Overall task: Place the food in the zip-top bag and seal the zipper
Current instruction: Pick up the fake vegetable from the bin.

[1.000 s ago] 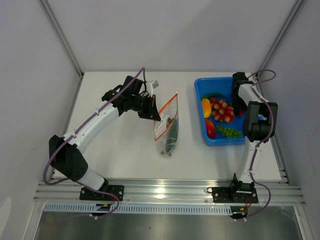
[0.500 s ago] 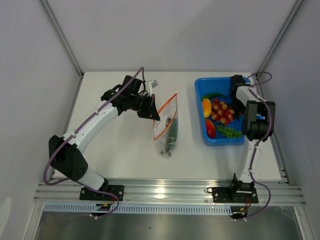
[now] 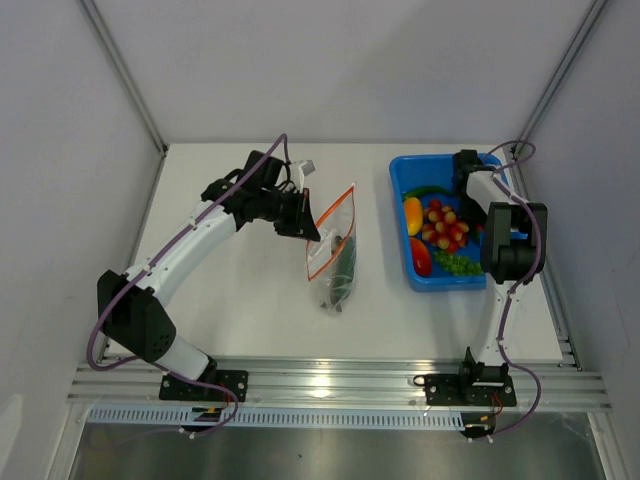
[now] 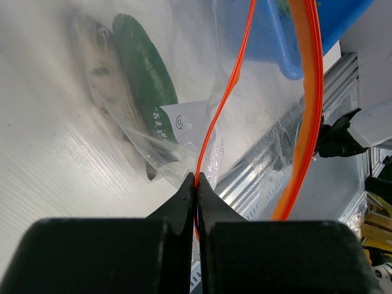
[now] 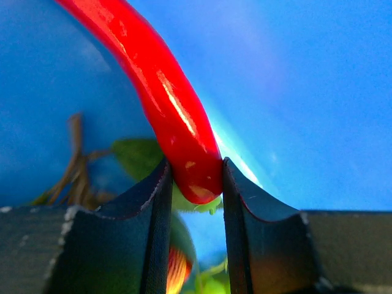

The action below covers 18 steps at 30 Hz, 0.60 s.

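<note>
Since a second ago the right arm has kept its wrist over the far right part of the blue tub (image 3: 398,172), and its tool (image 5: 195,177) has narrowed onto the red pepper (image 5: 165,104). Both fingers now press the pepper's lower end, one on each side. The pepper's long curved body runs up and away from the tool, across the tub's blue wall, so the grip sits near one tip.

The left tool (image 4: 196,184) has not shifted. It is pressed together on the zipper (image 4: 229,86), holding the zip-top bag (image 3: 335,255) up off the desk (image 3: 240,300) with its mouth spread.

A cucumber (image 4: 144,73) and a fish (image 4: 101,61) already lie inside. The bag hangs well to the left of the tub, its mouth edge running near-left to far-right. The right arm, being nearer, would probably carry the pepper leftward.
</note>
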Each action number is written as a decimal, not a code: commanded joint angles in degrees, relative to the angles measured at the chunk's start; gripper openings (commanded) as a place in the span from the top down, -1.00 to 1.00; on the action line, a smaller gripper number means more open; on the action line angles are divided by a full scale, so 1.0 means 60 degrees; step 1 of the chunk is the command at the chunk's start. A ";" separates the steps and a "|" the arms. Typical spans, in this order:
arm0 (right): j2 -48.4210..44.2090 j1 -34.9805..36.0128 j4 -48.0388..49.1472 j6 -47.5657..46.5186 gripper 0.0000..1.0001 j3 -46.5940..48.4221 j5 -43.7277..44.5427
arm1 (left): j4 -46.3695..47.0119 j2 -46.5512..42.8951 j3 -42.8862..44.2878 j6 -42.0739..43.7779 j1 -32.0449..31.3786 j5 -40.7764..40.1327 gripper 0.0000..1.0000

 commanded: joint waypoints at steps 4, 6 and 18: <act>-0.1761 0.0524 -0.1997 0.0453 0.82 0.1373 -0.0071 | -0.0092 -0.0269 -0.0032 0.0127 0.0105 0.0219 0.99; -0.2143 0.0641 -0.2205 0.0585 0.82 0.1389 -0.0337 | -0.0092 -0.0298 -0.0047 0.0113 0.0105 0.0233 0.99; -0.5011 0.1314 -0.1627 0.2588 0.85 0.0544 -1.0557 | -0.0575 -0.0313 0.0128 -0.0253 0.0105 -0.1010 0.99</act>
